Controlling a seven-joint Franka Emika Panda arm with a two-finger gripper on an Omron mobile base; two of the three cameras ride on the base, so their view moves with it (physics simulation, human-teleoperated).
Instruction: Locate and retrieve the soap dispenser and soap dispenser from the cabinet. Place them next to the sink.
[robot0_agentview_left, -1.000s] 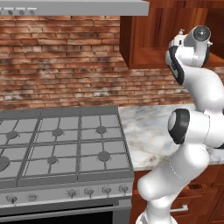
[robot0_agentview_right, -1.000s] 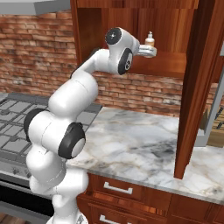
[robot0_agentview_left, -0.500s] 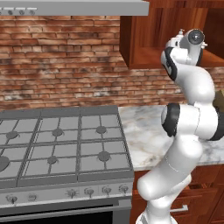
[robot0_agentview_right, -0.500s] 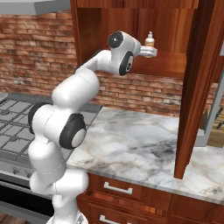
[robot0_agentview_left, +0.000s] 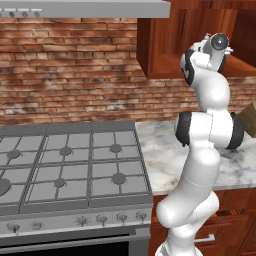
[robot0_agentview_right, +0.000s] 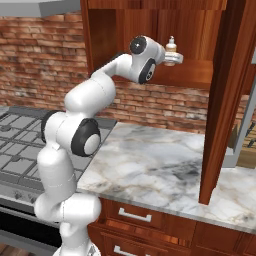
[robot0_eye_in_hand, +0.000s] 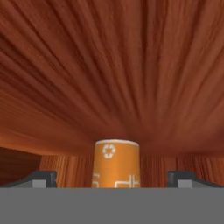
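An orange soap dispenser (robot0_agentview_right: 171, 49) with a white pump head stands upright on the shelf of the open reddish-brown cabinet (robot0_agentview_right: 200, 75). My gripper (robot0_agentview_right: 172, 60) is inside the cabinet at the bottle's lower body, and it is open. In the hand view the orange bottle (robot0_eye_in_hand: 117, 164) stands centred between my two dark fingertips (robot0_eye_in_hand: 41, 178), with a clear gap on each side. My arm reaches up into the cabinet (robot0_agentview_left: 160, 55) in the left base view. The sink is out of view.
A grey gas stove (robot0_agentview_left: 70, 165) sits to the left below a brick wall (robot0_agentview_left: 70, 70). A marble counter (robot0_agentview_right: 150, 165) lies under the cabinet. The cabinet's open door hangs above the counter on the right.
The hand has edged slightly deeper into the cabinet toward the orange bottle while the elbow and lower arm have swung. The jaws stay open and the bottle has not moved.
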